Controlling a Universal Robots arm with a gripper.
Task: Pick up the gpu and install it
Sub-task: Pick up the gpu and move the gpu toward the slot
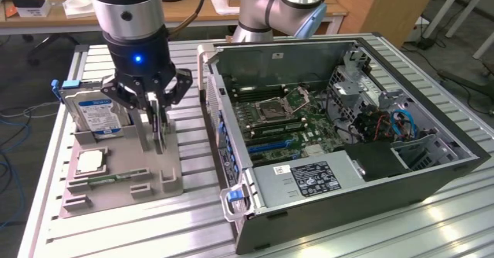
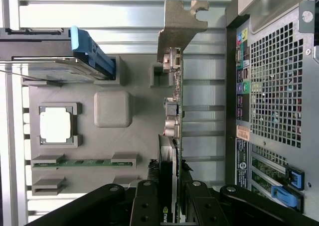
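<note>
Gripper (image 2: 171, 193) pinches gpu (image 2: 175, 104) edge, card upright at grey tray (image 2: 134, 151) (bracket end (image 2: 178, 24) clear); best lifted straight, no tilt.

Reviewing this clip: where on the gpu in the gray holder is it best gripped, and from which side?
Grip the gpu by its upper long edge, coming straight down and pinching its two flat faces. It stands on edge in a slot of the gray holder, so the top is likely the freest part; avoid the metal bracket at its end.
</note>
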